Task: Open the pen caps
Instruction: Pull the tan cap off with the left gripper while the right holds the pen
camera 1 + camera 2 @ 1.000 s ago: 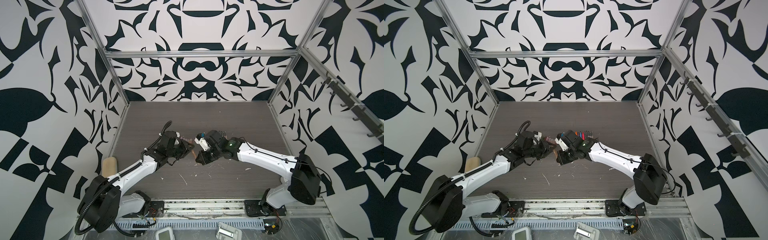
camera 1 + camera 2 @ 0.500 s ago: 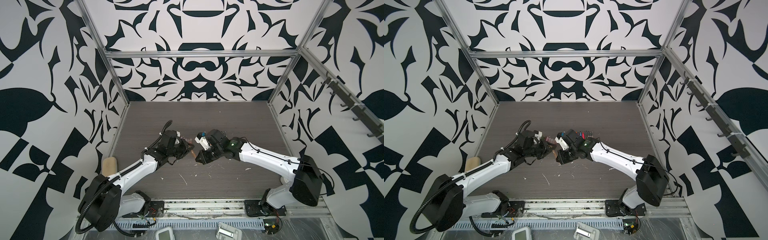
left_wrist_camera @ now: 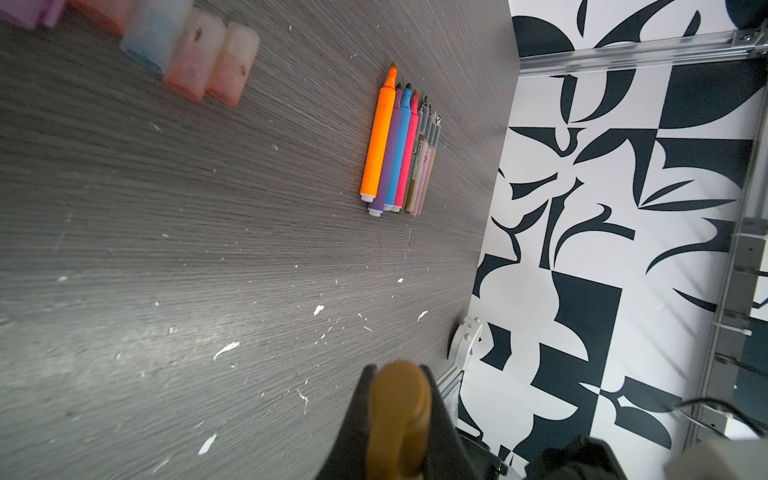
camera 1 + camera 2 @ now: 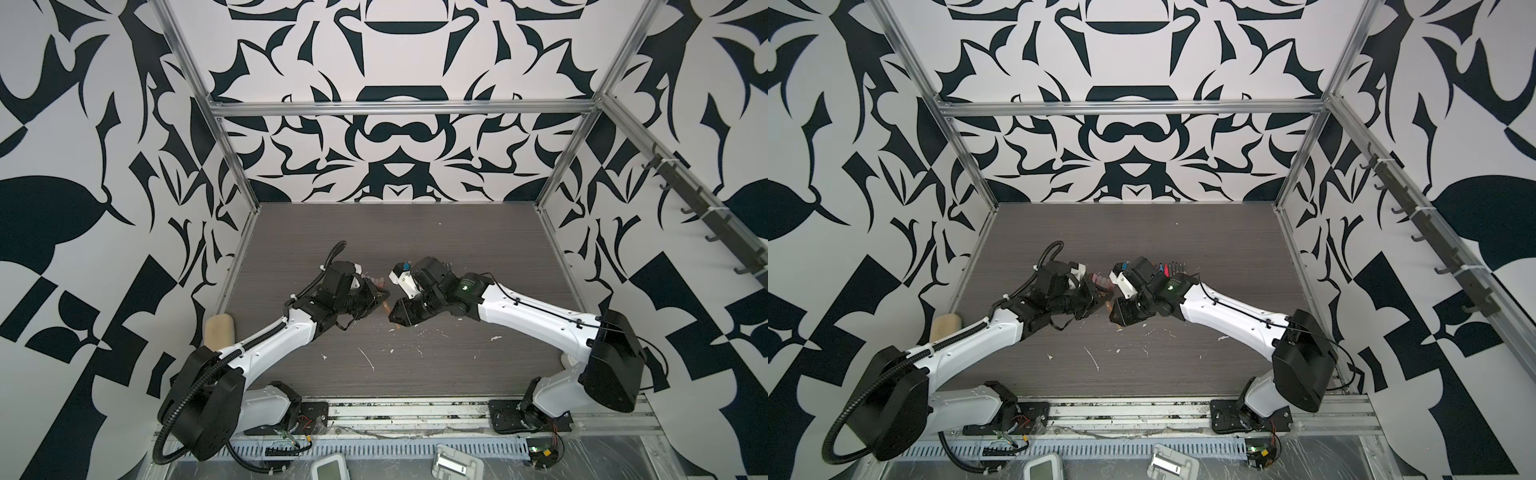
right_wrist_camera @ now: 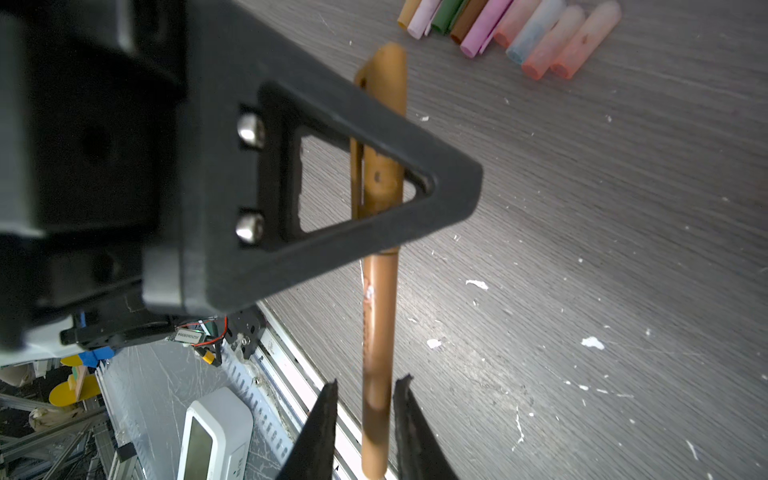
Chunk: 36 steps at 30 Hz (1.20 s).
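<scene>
- Step in hand: the pull-off on a tan pen (image 5: 378, 324), held level above the middle of the table (image 3: 166, 249) between the two arms. Its cap (image 5: 388, 83) is on.
- The left gripper (image 3: 399, 386) is clamped on the cap end of the tan pen. From the right wrist view, one of its black fingers lies across the cap, clip and all.
- The right gripper (image 5: 369, 386) has its jaws apart, one on each side of the barrel with a sliver of daylight on both sides. It brackets the pen but does not pinch it.
- Finished work is sorted. The loose caps (image 5: 511, 29) lie side by side just far of the left gripper, near the centre. The uncapped pens (image 3: 399, 141) lie in a tight row just beyond the right wrist, a little right of centre, tips pointing to the far wall.
- No other capped pen shows, so this looks like the last one, though the arms hide part of the table.
- Next move, as I judge it: the right jaws close firmly on the barrel, then the right arm draws straight along the pen's axis to the right while the left holds fast. A pull off-axis could bend the pen or make it slip.
</scene>
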Each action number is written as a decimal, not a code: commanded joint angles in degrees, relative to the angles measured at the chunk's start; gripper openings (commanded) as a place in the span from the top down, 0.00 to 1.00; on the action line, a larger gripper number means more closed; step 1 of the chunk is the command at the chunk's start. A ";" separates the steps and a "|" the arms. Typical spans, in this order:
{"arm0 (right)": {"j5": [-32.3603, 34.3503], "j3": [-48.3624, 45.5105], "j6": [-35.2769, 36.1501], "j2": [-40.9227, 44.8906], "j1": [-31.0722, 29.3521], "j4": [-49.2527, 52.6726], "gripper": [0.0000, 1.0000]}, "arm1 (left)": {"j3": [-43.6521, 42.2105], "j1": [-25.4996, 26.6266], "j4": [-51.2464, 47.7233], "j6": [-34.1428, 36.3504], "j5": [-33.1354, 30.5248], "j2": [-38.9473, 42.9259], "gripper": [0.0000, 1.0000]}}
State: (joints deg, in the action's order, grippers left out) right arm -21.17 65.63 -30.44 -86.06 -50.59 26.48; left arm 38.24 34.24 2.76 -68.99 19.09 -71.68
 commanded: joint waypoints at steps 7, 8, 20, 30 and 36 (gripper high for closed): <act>0.17 3.35 0.56 -2.39 0.20 0.24 0.73 | 2.21 0.48 -0.13 0.45 0.24 -0.22 1.00; 0.16 3.39 0.55 -2.50 0.23 0.24 0.73 | 2.30 0.56 -0.19 0.44 0.24 -0.15 1.00; 0.95 1.60 0.51 -1.10 0.26 0.97 1.00 | 3.23 0.65 -2.07 1.50 0.31 0.18 1.00; 1.04 -4.93 -1.01 2.93 0.24 -0.44 1.00 | 15.52 -2.11 -21.07 13.68 -4.00 -2.74 1.00; 1.03 -8.98 -2.95 5.69 0.23 -2.73 1.00 | 18.23 -7.29 -22.65 15.93 -0.27 -4.91 1.00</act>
State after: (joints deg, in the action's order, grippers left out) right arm -20.08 59.66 -33.26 -82.56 -50.06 15.22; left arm 54.15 31.44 -16.91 -56.62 21.69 -75.85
